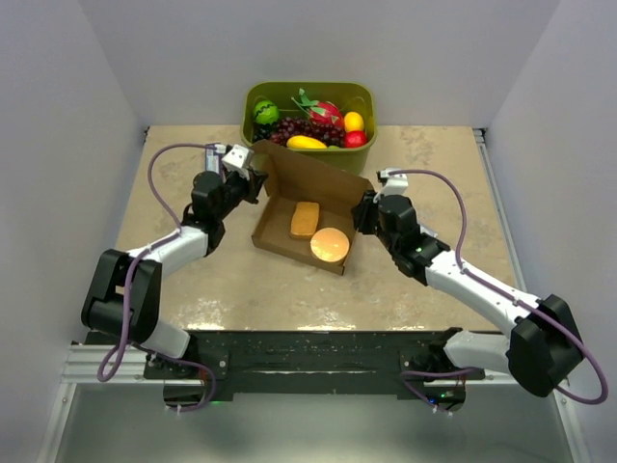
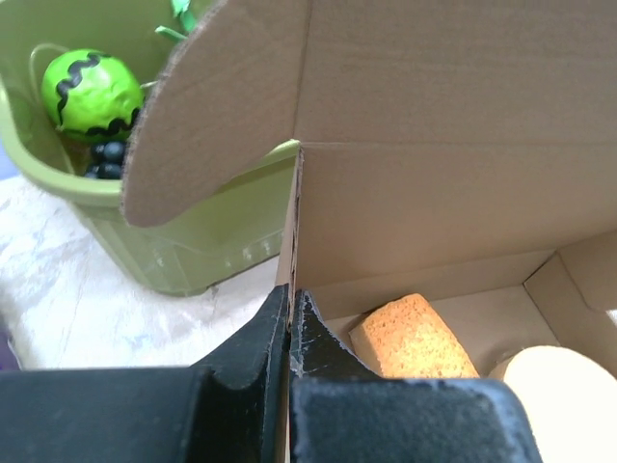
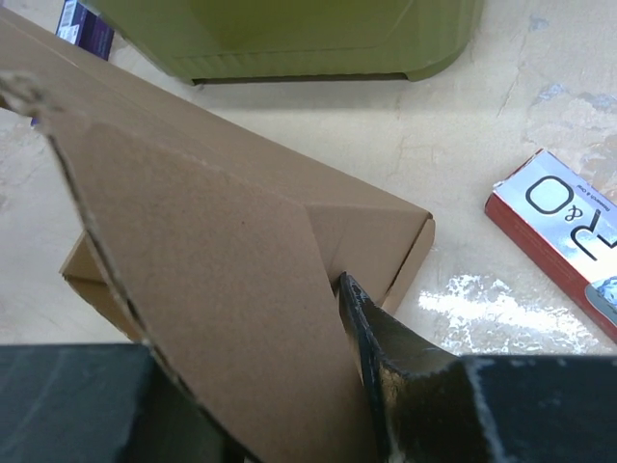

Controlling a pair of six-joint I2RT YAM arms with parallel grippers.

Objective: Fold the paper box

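The paper box (image 1: 307, 220) sits mid-table, a brown cardboard tray with its lid flap standing up at the back. Inside lie a yellow sponge-like block (image 1: 305, 220) and a round orange piece (image 1: 330, 245). My left gripper (image 1: 253, 183) is at the box's left wall. In the left wrist view the left gripper (image 2: 291, 294) is shut on that thin wall's edge, with the block (image 2: 415, 338) just beyond. My right gripper (image 1: 366, 210) is at the box's right side. In the right wrist view a side flap (image 3: 212, 260) lies between its parted jaws (image 3: 251, 299); one finger (image 3: 366, 318) rests against it, the other is partly hidden.
An olive-green tub (image 1: 253, 96) of toy fruit stands right behind the box, close to the raised lid; its wall (image 2: 193, 241) fills the left wrist view's left side. A red and white carton (image 3: 564, 231) lies on the table beyond the box's right corner.
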